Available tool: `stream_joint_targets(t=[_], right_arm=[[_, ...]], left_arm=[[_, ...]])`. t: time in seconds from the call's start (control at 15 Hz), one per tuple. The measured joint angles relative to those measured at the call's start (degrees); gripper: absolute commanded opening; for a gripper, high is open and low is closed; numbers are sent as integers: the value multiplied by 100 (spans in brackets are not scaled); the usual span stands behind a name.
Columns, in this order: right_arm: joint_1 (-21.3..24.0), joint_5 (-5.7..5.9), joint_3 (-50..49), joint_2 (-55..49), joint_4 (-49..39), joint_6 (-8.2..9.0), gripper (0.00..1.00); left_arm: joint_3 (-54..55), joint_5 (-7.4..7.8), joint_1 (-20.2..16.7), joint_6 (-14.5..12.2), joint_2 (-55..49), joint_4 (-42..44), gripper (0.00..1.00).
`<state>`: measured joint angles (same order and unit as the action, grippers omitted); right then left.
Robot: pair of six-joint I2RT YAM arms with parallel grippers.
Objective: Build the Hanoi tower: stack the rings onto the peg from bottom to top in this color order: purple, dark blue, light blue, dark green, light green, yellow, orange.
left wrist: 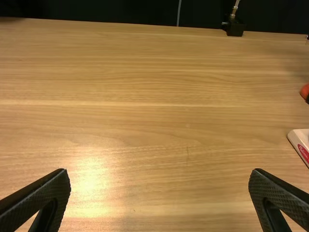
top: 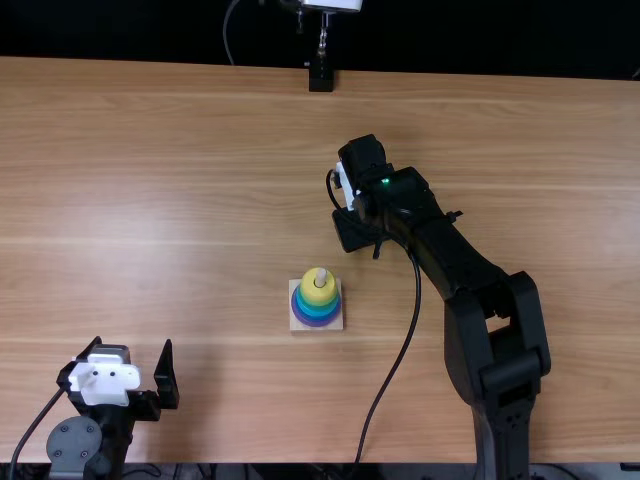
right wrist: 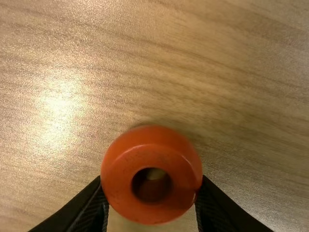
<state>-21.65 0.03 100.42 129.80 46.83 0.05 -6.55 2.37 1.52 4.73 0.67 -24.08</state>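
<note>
Top view, near edge: the left gripper [top: 133, 352] sits by the near edge of the table [top: 200, 190], left of the tower, its two fingers spread wide with nothing between them. It seems placed there to leave room for the other arm; one arm is enough for this step.
Wooden base: farther in, it [top: 336, 325] lies flat on the table. The peg [top: 320, 278] shows its tip above the rings, which leaves a place for one more.
Stacked rings: the purple ring [top: 317, 322] is lowest, bluish and greenish ones lie between, and the yellow ring [top: 312, 295] is on top. The order looks right as far as the shades can be told, so only orange seems left.
Orange ring: beyond the base and apart from it, the orange ring [right wrist: 152, 157] is between the fingers of the right gripper [right wrist: 152, 180], which are closed on its opposite sides. Its hole lies open between them, a hold that should suit lowering it over the peg. Whether it touches the table, I cannot tell.
Next move: probably carry it nearer, above the tower, and line up the hole; off-centre, it could catch on the peg's tip.
Far edge: a black mount [top: 320, 76] stands there.
</note>
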Motion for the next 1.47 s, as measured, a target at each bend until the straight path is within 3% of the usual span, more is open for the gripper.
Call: stream_joint_targets(t=[0.07, 0.13, 0.27, 0.33, 0.47, 0.8, 1.47], right_arm=[[0, 72, 0, 0, -20, 0, 78], [0, 262, 0, 0, -20, -4, 100], [0, 684, 4, -2, -59, -24, 100], [0, 813, 4, -7, -61, -24, 100], [0, 957, 7, -11, -68, -22, 100], [0, 1115, 17, -11, -96, -17, 100], [2, 1161, 42, -11, -109, -13, 100]], left_arm=[[0, 4, 0, 0, 0, -2, 100], [0, 0, 0, 0, 0, -2, 100], [0, 0, 0, 0, 0, 0, 100], [0, 2, 0, -2, 0, -2, 100], [0, 2, 0, -2, 0, 2, 100], [0, 0, 0, 0, 0, 0, 100], [0, 2, 0, 0, 2, -2, 100]])
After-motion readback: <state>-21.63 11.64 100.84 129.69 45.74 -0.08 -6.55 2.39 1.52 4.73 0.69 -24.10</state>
